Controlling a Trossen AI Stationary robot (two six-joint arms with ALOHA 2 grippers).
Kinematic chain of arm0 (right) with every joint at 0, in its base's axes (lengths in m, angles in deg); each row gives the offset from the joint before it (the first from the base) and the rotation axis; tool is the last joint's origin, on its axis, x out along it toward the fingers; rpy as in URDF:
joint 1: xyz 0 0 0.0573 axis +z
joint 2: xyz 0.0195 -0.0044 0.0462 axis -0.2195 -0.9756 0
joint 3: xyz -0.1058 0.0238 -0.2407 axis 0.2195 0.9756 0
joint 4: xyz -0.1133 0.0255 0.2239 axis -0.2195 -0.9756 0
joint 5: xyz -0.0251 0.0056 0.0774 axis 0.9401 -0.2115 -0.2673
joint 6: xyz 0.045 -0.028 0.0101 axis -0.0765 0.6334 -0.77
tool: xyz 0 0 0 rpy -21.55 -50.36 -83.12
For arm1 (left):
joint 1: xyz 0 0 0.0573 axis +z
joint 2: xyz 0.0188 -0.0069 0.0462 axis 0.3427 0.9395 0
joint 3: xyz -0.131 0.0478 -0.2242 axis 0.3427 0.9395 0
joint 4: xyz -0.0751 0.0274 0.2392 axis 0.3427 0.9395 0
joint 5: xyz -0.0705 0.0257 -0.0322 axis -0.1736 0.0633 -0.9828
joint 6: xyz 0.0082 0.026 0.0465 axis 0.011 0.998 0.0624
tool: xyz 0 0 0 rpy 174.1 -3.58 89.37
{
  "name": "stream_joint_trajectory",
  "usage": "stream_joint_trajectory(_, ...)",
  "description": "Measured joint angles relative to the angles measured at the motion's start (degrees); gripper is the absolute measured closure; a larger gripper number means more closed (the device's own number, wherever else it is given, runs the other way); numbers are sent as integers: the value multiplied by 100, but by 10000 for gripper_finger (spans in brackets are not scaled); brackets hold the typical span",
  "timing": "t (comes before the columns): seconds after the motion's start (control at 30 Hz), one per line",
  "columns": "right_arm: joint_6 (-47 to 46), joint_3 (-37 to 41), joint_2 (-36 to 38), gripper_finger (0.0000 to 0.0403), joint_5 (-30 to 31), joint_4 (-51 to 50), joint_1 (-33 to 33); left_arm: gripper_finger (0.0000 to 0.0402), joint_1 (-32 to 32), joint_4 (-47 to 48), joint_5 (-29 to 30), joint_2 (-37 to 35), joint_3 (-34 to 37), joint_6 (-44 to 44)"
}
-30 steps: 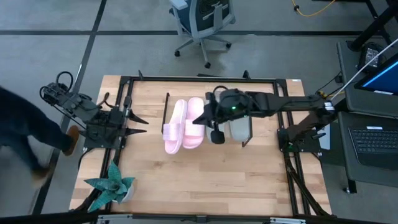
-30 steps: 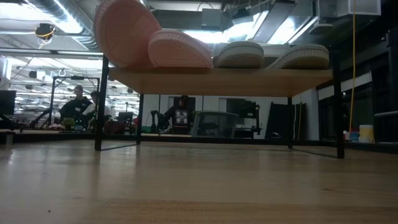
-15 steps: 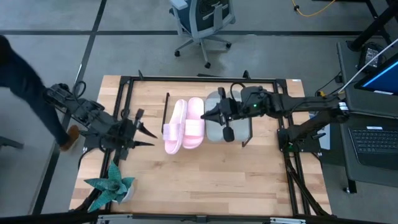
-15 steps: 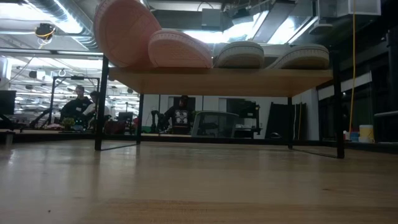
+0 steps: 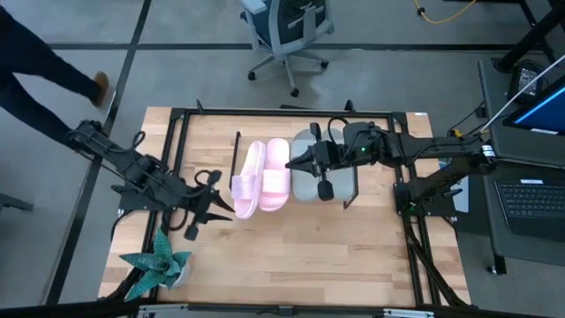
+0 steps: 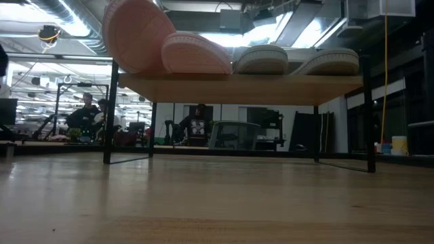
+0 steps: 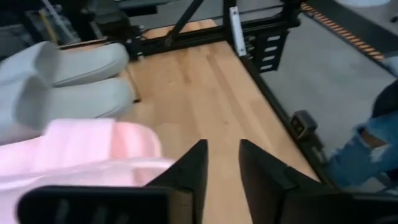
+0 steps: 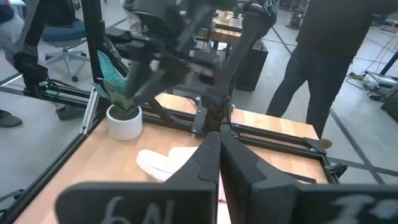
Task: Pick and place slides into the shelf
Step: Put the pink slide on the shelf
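Four slides sit on the shelf; left end effector, fingers apart, hovers beside it, right end effector pressed together above it.

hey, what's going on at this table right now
A two-armed robot is putting slides on a low shelf. All four already sit on it: two pink slides beside two grey-green slides. The right gripper hovers shut above the middle of the row, holding nothing. The left gripper is near the outermost pink slide, fingers apart, also empty. A potted plant stands at a table corner, and a person walks past.
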Motion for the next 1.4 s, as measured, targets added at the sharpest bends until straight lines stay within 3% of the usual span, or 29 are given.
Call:
stream_joint_trajectory(0.27, 249, -2, 0, 389, -106, 1, -4, 397, 64, -544, -252, 582, 0, -112)
stream_joint_trajectory(0.43, 287, -11, 0, 389, -479, 60, -4, 394, 279, -537, -238, 999, 0, -600)
stream_joint_trajectory(0.87, 289, -11, 0, 389, -509, 25, 11, 401, 430, -576, -743, 1481, 0, -1920)
stream_joint_trajectory(1.4, 313, -11, 0, 389, -513, -182, 11, 401, 763, -21, -170, 1589, 0, -1923)
